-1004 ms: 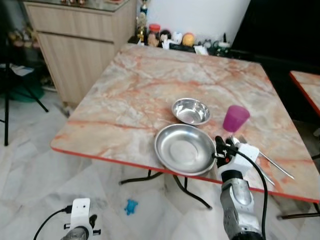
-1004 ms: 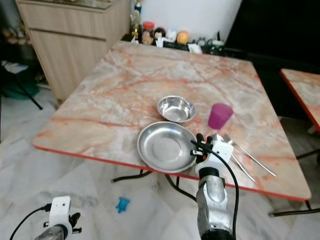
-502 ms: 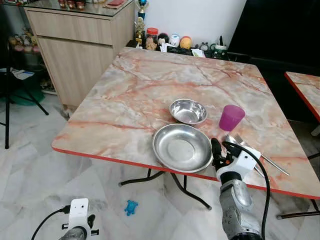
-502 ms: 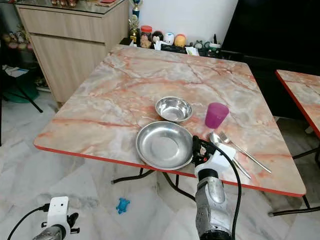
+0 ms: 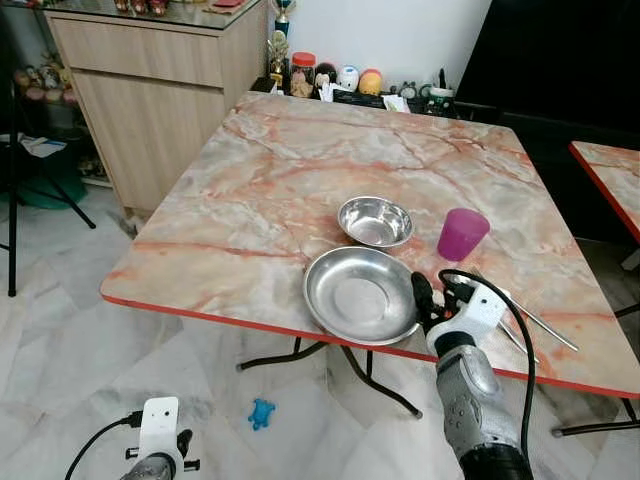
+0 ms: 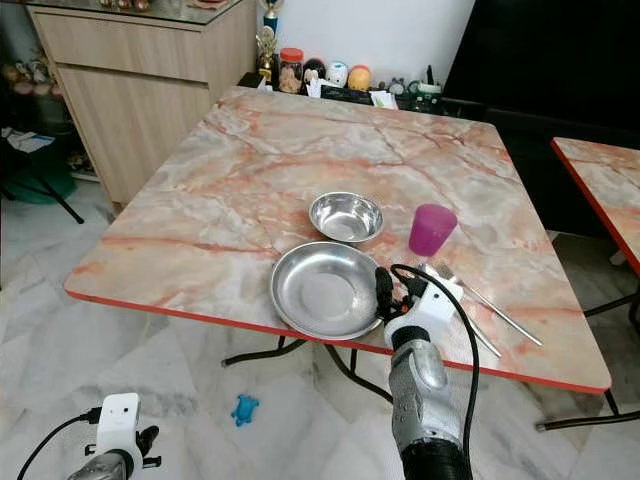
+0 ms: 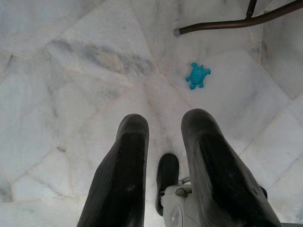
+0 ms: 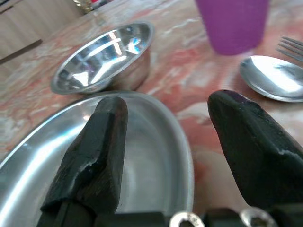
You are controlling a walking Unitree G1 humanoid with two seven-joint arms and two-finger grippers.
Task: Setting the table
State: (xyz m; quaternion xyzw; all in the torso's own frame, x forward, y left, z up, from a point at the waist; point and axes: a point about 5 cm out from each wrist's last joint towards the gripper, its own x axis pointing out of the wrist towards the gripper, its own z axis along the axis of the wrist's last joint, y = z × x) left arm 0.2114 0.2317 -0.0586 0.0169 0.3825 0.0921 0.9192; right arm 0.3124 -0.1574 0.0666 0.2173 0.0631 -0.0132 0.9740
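Two black fingers of your right gripper stand spread apart over the right rim of the steel plate, gripping nothing. Beyond the fingertips: small steel bowl, purple cup, spoon. Your left gripper hangs parted over the marble floor, near a blue toy.

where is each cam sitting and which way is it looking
Left and right eye views: on the head, looking forward and down at the marble table; right tool by the steel plate.
Left wrist view: looks down past the open left tool at the floor.
Right wrist view: along open fingers straddling the plate's rim.
Shared: plate, small bowl, purple cup.
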